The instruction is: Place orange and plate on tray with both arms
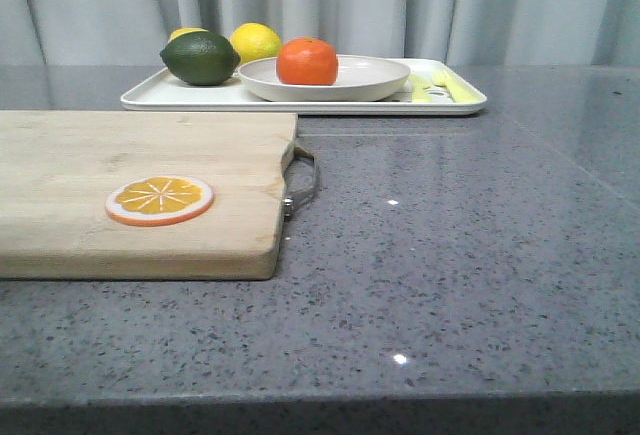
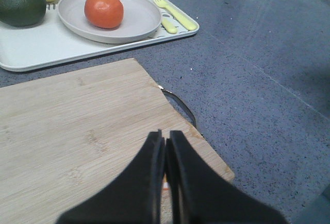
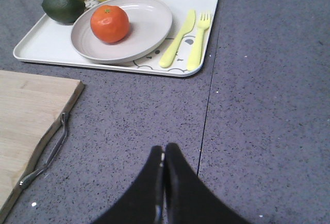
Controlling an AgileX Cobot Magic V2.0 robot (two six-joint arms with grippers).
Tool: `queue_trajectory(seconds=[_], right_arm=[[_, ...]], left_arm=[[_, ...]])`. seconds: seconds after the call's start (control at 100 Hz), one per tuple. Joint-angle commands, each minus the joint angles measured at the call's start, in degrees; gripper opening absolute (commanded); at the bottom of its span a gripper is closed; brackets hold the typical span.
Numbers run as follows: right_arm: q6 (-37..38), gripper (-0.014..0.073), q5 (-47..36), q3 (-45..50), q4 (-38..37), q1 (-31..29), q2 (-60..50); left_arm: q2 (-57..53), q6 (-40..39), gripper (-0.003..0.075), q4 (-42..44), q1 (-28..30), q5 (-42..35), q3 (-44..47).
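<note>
The orange (image 1: 307, 62) sits in the off-white plate (image 1: 370, 80), and the plate rests on the white tray (image 1: 150, 97) at the back of the table. They also show in the left wrist view, orange (image 2: 103, 10), plate (image 2: 139, 20), tray (image 2: 46, 49), and in the right wrist view, orange (image 3: 109, 23), plate (image 3: 149, 23), tray (image 3: 46, 41). My left gripper (image 2: 165, 137) is shut and empty above the cutting board. My right gripper (image 3: 164, 149) is shut and empty over the grey table, well short of the tray. Neither gripper shows in the front view.
A wooden cutting board (image 1: 100, 165) with a metal handle (image 1: 303, 183) lies at the left, bearing a flat orange slice (image 1: 160, 200). On the tray are a dark green fruit (image 1: 200, 58), two lemons (image 1: 256, 41) and yellow cutlery (image 3: 190, 41). Curtains hang behind.
</note>
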Motion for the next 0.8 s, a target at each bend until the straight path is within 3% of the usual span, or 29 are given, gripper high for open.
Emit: queue_trajectory(seconds=[0.0,0.47,0.79], right_arm=[[-0.72,-0.0067,-5.81,1.51,-0.17,0.01,-4.79],[-0.72,-0.0067,-6.04,16.54,-0.31,0.01,-25.34],[-0.72,-0.0067,-6.77,19.8,-0.26,0.01,-30.73]], left_arm=[[-1.19,-0.36,-0.0019,-0.95,0.14,-4.19,-0.77],[-10.99,-0.25,-0.0019,-0.95,0.14,-1.09,4.6],[-16.81,-0.25,-0.0019,-0.95,0.14,-1.09,7.21]])
